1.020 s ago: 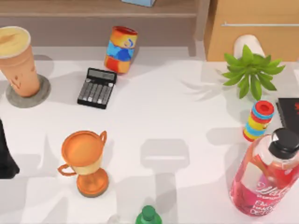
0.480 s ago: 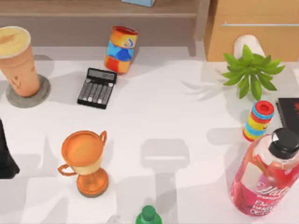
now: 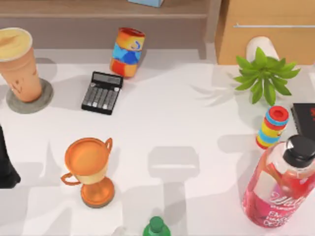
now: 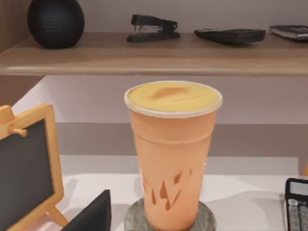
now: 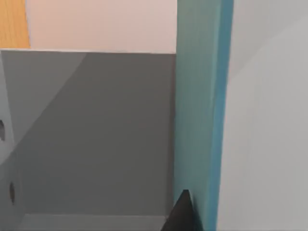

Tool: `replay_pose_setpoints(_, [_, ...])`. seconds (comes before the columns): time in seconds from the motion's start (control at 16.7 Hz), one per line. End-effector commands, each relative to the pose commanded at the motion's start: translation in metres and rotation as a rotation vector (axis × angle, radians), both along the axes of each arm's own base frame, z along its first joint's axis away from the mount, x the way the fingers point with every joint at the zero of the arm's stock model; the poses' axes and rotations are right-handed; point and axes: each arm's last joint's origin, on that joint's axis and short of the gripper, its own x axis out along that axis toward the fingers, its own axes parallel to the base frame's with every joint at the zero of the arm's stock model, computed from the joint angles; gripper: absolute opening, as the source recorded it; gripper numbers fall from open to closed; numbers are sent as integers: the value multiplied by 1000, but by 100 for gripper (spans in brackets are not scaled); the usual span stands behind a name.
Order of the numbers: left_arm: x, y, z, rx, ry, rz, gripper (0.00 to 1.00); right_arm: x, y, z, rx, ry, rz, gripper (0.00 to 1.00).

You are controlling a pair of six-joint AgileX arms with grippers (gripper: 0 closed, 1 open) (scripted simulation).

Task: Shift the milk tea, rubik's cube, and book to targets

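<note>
The milk tea [image 3: 18,64] is sitting on the grey disc [image 3: 45,98] already — the book [image 5: 202,120] is waiting next, and I cannot tell either gripper's state.

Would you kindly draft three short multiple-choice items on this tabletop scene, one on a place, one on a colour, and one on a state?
1. Where does the milk tea stand?
A. on the grey round disc
B. on the calculator
C. beside the trophy

2. What colour is the cap of the pink bottle?
A. green
B. black
C. white

3. How does the trophy stand?
A. on its side
B. upside down
C. upright

Answers: 1 A, the top view and the left wrist view show the cup's base on the disc. 2 B, the top view shows a black cap. 3 C, its base is on the table and its bowl faces up.
</note>
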Motion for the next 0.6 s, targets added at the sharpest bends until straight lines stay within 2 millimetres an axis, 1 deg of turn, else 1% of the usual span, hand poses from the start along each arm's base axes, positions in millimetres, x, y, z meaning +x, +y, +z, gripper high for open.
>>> replay_pose_setpoints(0.18, [0,0,0,0,0,0,100,-1,-2,2,0,-3,-3,0])
replay_pose_setpoints(0.42, [0,0,0,0,0,0,100,-10,-1,10,1,-2,-3,0])
replay_pose_setpoints(0.6, [0,0,0,0,0,0,100,-11,-1,11,1,-2,-3,0])
